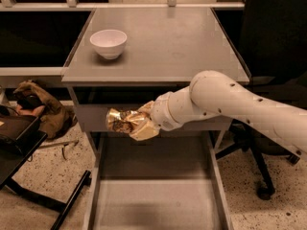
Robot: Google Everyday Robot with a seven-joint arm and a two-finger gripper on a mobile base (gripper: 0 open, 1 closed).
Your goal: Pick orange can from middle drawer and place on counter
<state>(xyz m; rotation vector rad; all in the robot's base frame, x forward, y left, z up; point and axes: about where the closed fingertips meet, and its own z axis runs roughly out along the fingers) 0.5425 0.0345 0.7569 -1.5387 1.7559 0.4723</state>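
The orange can [121,121] is a shiny, dented orange-brown can held in my gripper [136,124], which is shut on it. It hangs in the air in front of the upper drawer front, above the open middle drawer [158,200] and just below the counter's front edge. The counter [168,47] is the flat grey top of the cabinet. My white arm [230,102] reaches in from the right. The drawer tray's flat bottom shows nothing in it.
A white bowl [108,42] stands on the counter's front left. A brown bag [36,107] and a black stand [19,143] lie on the floor at left. A dark chair [268,42] with wheels stands at right.
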